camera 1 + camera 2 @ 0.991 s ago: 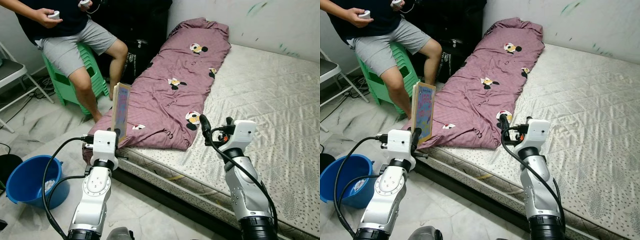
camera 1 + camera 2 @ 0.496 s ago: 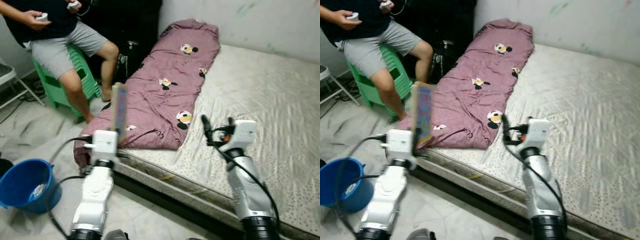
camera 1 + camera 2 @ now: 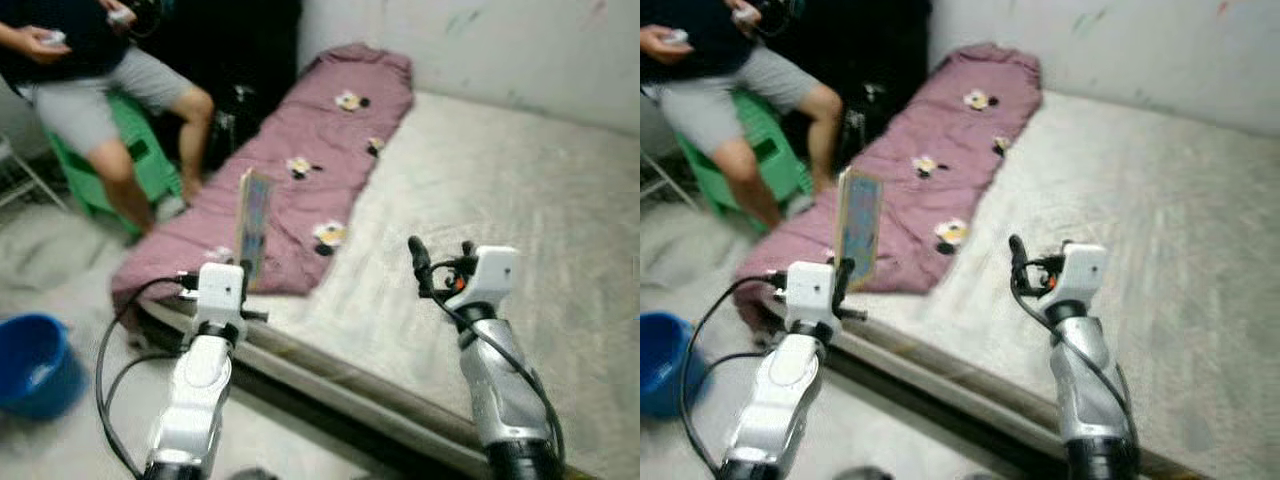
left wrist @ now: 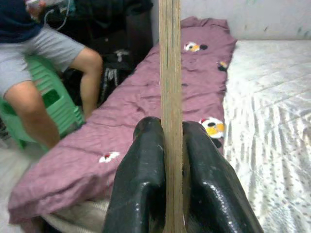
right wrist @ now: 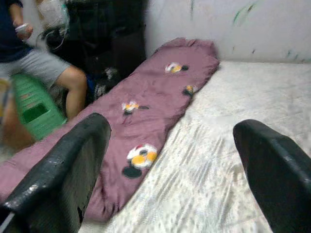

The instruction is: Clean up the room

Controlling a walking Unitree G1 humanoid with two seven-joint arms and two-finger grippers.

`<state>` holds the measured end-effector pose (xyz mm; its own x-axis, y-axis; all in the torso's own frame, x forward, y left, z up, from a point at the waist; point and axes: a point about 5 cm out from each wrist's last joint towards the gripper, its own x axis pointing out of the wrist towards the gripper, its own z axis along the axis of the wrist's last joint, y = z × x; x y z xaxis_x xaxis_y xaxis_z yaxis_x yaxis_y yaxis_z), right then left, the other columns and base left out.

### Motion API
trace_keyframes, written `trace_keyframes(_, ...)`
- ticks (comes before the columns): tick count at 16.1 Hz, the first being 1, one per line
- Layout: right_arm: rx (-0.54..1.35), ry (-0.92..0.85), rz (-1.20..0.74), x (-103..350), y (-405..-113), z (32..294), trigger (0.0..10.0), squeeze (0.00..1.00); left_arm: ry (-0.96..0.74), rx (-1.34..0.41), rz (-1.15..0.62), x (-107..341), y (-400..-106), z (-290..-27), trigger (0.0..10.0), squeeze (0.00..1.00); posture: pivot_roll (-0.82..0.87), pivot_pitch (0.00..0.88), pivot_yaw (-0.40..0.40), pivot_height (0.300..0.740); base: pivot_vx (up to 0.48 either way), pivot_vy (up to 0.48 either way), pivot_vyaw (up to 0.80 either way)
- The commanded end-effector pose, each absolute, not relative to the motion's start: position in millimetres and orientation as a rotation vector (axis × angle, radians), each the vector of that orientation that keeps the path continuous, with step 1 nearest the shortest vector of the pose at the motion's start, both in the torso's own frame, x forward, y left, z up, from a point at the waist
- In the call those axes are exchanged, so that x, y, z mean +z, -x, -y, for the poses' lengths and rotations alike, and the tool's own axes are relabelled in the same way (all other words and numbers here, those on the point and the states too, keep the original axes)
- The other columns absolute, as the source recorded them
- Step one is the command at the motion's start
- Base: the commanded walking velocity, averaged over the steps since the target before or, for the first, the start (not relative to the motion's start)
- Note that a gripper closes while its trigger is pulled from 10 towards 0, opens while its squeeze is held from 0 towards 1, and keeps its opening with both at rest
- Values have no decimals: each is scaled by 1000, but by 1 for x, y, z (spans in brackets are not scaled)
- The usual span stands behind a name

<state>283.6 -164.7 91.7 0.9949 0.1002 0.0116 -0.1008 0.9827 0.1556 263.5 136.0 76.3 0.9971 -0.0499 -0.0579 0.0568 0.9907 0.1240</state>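
Nearest, a thin book [image 3: 254, 225] is held upright, edge-on, by the left tool [image 4: 167, 194]; its two black fingers [image 4: 141, 184] are pressed tight on both sides of it. The book is up in the air, just above the near edge of the bed [image 3: 520, 180], w/ the purple blanket [image 3: 300, 160] behind it. The right tool [image 5: 170, 160] is held over the mattress, fingers wide apart, nothing in it.

So one thing has been picked up, but it's not put away yet. That is prob. the step in hand: a spot for the book has to be found.

Left of the bed, on the floor, a blue bucket [image 3: 28, 362] can be seen. Farther off, the blanket lies long and rumpled on the bed, not folded. It may need tidying too. At the far left a person [image 3: 90, 70] is seated on a green stool [image 3: 150, 160]. The eye views are blurry, so small stuff can't be made out.
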Motion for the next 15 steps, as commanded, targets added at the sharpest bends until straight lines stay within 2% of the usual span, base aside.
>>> trace_keyframes(1, 100, -150, 13, 95, -285, 166, 10000, 0, -124, -43, 0, 87, -267, -138, 10000, 0, -31, 0, 7, 740, 0, -368, 0)
trace_keyframes(4, 99, -150, 9, 94, -285, 167, 10000, 0, -111, -37, 5, 87, -267, -137, 10000, 0, -31, 0, 6, 740, 0, 0, 0)
trace_keyframes(13, 98, -142, 7, 94, -285, 168, 10000, 0, -106, -45, 3, 87, -268, -135, 10000, 0, -35, 0, 3, 740, 0, 0, -745)
trace_keyframes(15, 100, -140, 8, 94, -285, 168, 10000, 0, -106, -48, 3, 87, -268, -135, 10000, 0, -35, 0, 3, 740, 0, 0, 0)
